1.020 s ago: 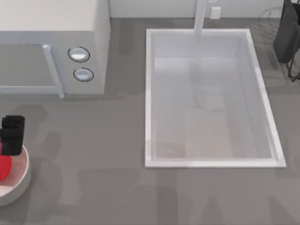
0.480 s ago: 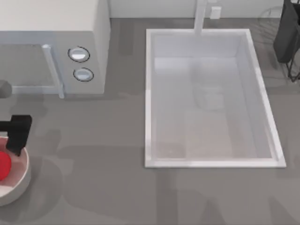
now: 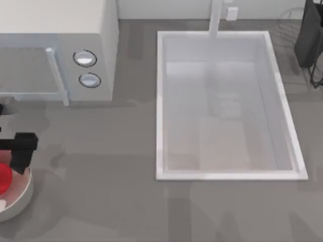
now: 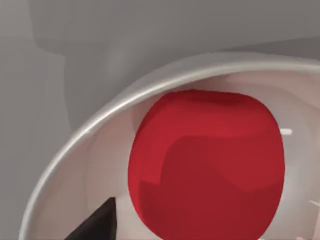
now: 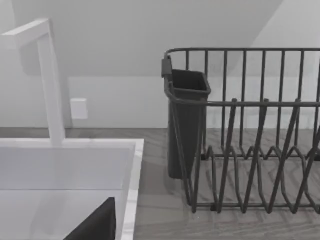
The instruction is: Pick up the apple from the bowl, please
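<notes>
Fingers on my left gripper (image 3: 19, 151), can't tell open or shut tbh, over bowl (image 3: 22, 194) rim. Apple (image 4: 207, 165) smooth, bright red, sits inside bowl at desk's left edge.

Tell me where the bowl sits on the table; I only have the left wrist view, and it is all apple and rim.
Observer: The bowl is at the table's left edge, in the top view's lower left corner, below the microwave.
Operator: Is my left gripper centred over the apple?
Observer: No. From above, the left gripper is over the bowl's upper right rim; the apple lies lower and to the left of it.
Operator: And the right arm?
Observer: Parked far right; its camera faces the dish rack beside the sink.
</notes>
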`<state>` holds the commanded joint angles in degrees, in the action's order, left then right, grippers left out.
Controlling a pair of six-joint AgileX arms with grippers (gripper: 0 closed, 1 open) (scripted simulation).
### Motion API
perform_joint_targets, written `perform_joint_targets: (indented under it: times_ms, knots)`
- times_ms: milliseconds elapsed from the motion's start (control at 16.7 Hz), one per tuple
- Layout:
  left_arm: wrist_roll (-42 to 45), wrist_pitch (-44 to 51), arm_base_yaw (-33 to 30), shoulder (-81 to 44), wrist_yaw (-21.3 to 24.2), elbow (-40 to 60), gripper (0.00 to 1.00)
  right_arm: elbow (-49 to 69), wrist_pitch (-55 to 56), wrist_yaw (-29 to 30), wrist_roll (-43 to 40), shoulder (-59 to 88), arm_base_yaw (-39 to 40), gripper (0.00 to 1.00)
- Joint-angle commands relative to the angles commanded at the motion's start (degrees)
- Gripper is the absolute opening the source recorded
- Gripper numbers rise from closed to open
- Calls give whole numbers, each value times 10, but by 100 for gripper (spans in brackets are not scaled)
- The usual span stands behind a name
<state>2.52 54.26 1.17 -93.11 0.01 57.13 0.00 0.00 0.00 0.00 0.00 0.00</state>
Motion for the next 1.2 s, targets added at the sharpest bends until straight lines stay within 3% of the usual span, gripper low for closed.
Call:
perform_joint_targets:
  times_ms: [300,660,1200]
  knots:
    - [2,-152,2,-64,0,-77,100,0,0,0,0,0,0,100]
    - [3,-184,3,-84,0,-98,100,0,0,0,0,0,0,100]
    - [3,-184,3,-84,0,-98,32,0,0,0,0,0,0,100]
